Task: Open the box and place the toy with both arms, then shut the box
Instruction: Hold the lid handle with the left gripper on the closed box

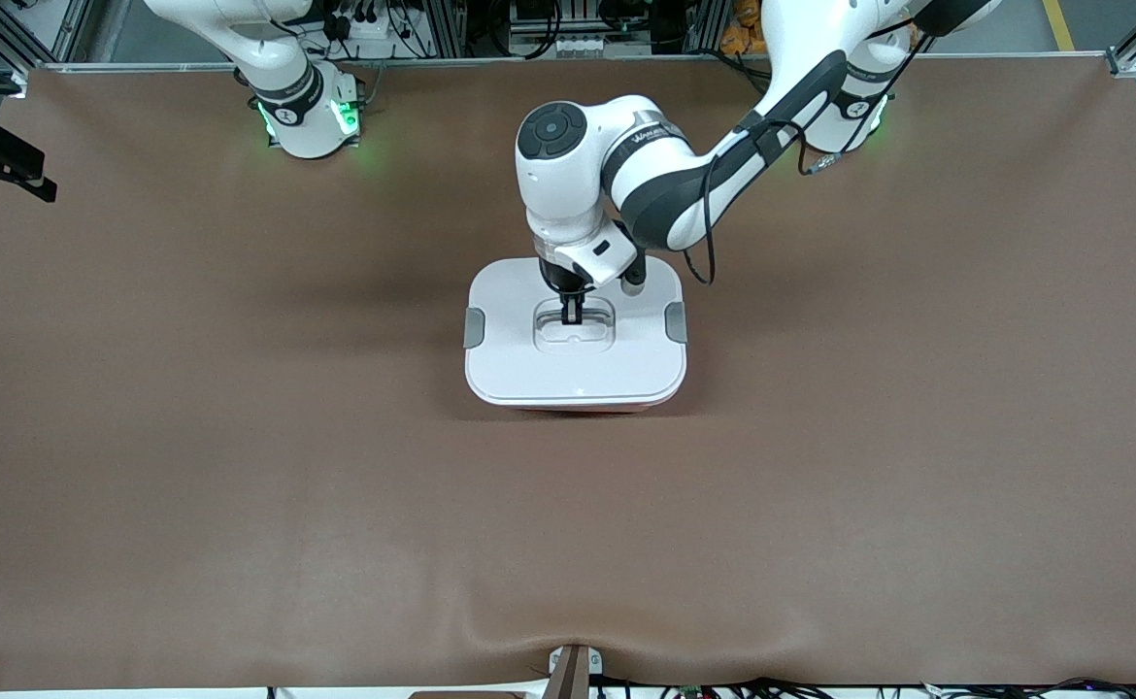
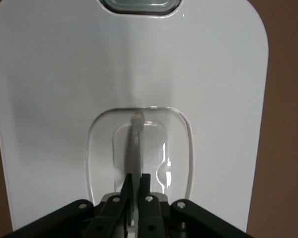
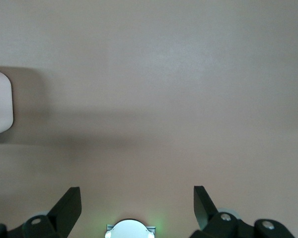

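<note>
While the thin grey handle recessed in the white lid of the pale pink plastic box at mid-desk is pinched by the left tool, slippage is risked; the right tool, waiting above bare desk, is spread wide; no toy seen.

Lidded pink box, table centre

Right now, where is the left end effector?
The left end effector is down in the recessed centre of the box's white lid, shut on the lid handle, about midway along the table.
</note>
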Available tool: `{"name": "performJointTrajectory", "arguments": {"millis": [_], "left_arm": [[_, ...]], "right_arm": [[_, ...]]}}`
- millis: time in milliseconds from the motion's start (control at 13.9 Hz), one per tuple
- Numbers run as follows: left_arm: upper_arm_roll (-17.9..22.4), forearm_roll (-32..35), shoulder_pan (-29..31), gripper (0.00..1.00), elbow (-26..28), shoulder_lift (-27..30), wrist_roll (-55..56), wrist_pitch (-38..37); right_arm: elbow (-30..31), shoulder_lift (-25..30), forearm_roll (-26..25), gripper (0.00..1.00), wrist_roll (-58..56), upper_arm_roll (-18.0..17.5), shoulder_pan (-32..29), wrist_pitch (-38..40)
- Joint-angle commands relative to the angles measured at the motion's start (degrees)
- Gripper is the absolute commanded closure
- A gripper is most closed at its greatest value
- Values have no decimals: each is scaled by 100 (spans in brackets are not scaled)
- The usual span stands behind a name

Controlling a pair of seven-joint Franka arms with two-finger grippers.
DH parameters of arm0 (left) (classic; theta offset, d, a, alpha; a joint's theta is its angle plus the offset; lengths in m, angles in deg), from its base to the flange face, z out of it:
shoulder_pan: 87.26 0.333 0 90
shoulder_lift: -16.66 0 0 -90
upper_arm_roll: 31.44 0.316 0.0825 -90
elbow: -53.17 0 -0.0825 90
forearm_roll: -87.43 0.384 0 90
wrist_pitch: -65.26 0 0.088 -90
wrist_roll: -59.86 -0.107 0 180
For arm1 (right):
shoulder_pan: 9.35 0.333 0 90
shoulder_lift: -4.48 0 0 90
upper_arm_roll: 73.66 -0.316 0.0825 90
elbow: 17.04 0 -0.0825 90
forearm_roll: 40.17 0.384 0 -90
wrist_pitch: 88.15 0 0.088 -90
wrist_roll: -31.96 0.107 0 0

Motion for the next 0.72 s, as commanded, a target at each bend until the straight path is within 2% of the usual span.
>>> {"name": "performJointTrajectory", "arguments": {"millis": [0,647], "left_arm": [[18,-33,-30,100,-129,-129,59,30],[18,-33,-4,100,-15,-120,42,30]], "right_arm": [[-102,-15,90,0,-42,28,41,101],[-102,-6,99,0,-33,28,41,118]]}}
